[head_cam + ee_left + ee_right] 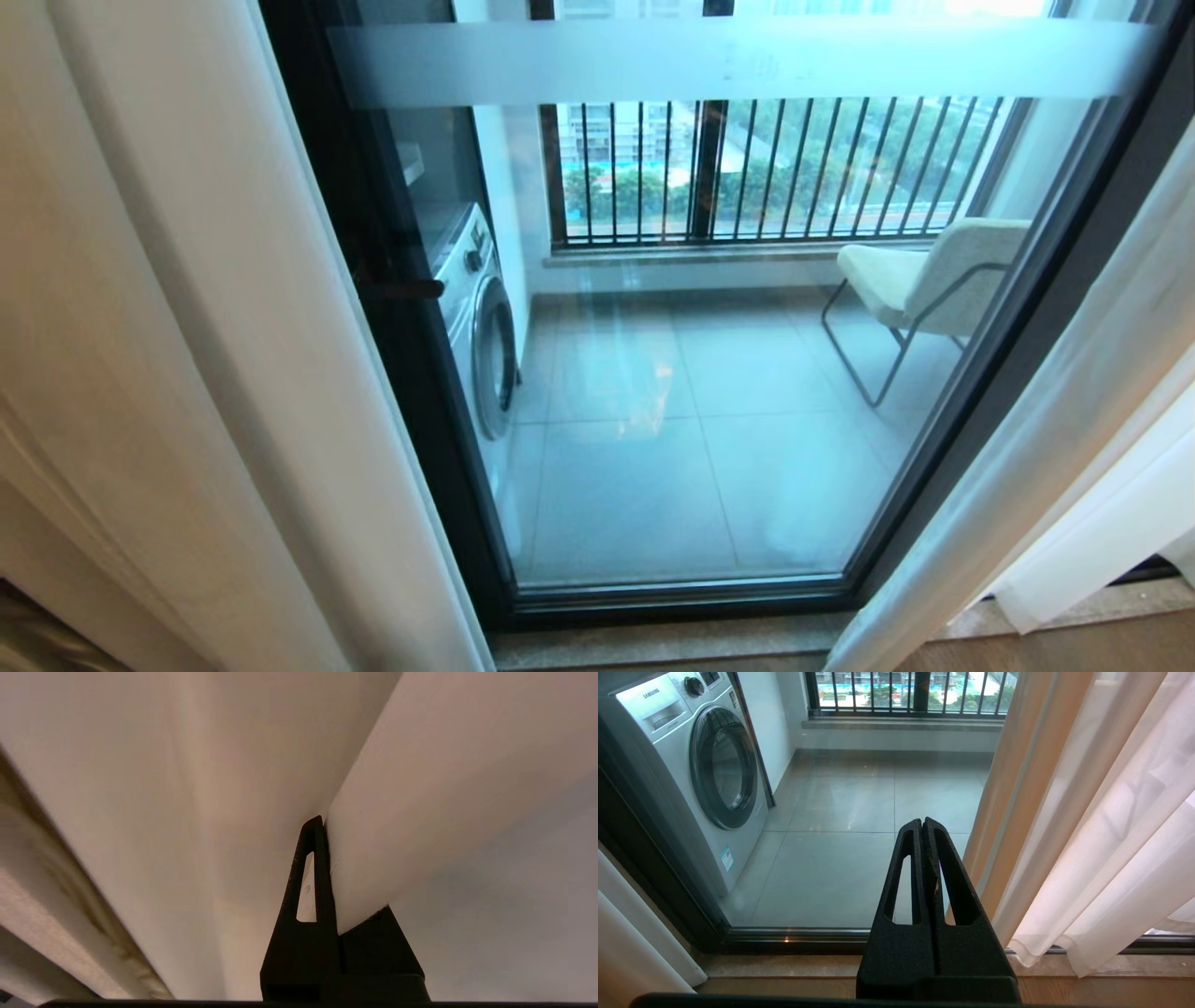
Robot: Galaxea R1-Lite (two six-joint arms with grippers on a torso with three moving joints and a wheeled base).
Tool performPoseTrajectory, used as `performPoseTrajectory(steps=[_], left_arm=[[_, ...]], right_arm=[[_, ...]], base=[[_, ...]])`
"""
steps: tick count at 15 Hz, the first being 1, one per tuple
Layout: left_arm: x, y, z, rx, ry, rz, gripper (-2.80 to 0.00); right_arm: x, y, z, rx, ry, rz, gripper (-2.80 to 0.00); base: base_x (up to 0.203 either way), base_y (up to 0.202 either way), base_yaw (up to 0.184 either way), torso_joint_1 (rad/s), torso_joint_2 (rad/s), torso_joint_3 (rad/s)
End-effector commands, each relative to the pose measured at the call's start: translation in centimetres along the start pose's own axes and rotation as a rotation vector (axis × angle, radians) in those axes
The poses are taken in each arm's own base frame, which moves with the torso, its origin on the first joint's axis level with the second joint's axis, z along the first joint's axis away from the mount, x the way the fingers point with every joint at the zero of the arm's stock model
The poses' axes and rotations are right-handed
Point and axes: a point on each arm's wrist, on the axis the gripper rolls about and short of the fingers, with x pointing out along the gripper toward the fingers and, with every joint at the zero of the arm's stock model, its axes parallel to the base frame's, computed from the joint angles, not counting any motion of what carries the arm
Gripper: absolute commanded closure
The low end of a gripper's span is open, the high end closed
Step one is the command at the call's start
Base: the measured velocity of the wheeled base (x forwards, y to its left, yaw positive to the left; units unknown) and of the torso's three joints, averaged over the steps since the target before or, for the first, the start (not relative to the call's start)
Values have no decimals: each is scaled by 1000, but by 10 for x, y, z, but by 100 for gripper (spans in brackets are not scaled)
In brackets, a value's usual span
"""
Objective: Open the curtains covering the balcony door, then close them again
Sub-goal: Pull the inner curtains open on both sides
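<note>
At seven o'clock nearest the camera, left gripper (322, 826) is pinched on a fold of the soft, light curtains (187, 327), best taken at the edge, balcony door (653, 373) beyond uncovered.

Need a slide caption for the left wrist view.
Left gripper shut on a fold of the curtains, fabric filling the view.

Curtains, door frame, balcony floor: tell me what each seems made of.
The curtains: thin sheer white fabric, matte; daylight glows through the soft folds. The door frame: dark, smooth, probably painted metal, judging by its slim straight profile. The balcony floor: large grey tiles, likely glazed ceramic or stone; grout lines and glossy reflections show.
</note>
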Motion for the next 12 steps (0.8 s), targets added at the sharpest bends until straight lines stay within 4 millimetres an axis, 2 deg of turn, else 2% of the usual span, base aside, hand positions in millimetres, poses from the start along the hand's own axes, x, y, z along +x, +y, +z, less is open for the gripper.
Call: performPoseTrajectory(steps=[1, 5, 9, 12], left_arm=[[5, 0, 1, 0, 1, -4, 0], [19, 3, 0, -9, 17, 14, 0], [45, 32, 0, -18, -35, 101, 0], [45, 46, 0, -23, -40, 149, 0]], right_arm=[[0, 0, 0, 0, -1, 1, 0], [0, 0, 0, 0, -1, 1, 0], [0, 0, 0, 0, -1, 1, 0], [0, 0, 0, 0, -1, 0, 0]], base=[[0, 0, 0, 0, 0, 0], [0, 0, 0, 0, 0, 0], [0, 0, 0, 0, 0, 0], [0, 0, 0, 0, 0, 0]])
